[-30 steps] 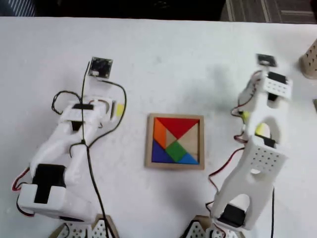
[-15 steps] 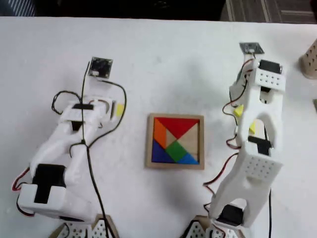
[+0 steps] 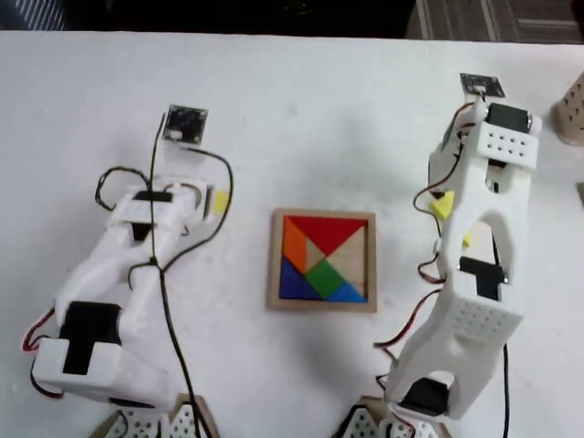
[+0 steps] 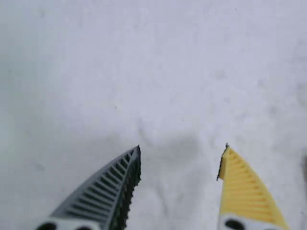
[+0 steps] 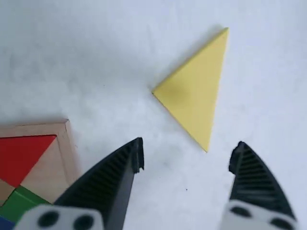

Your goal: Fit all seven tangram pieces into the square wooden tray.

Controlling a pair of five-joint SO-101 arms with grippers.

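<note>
So the right gripper (image 5: 188, 143) is spread wide with nothing in it, over the table (image 5: 96, 48) just off a corner of the tray (image 5: 64, 143). The yellow triangle (image 5: 194, 91) lies flat outside the tray, one sharp tip about between the fingertips. Its square corner faces the tray, and its long edge is on the side away from it. The left gripper (image 4: 182, 146) is open and empty too, well off the tray's opposite side.
</note>
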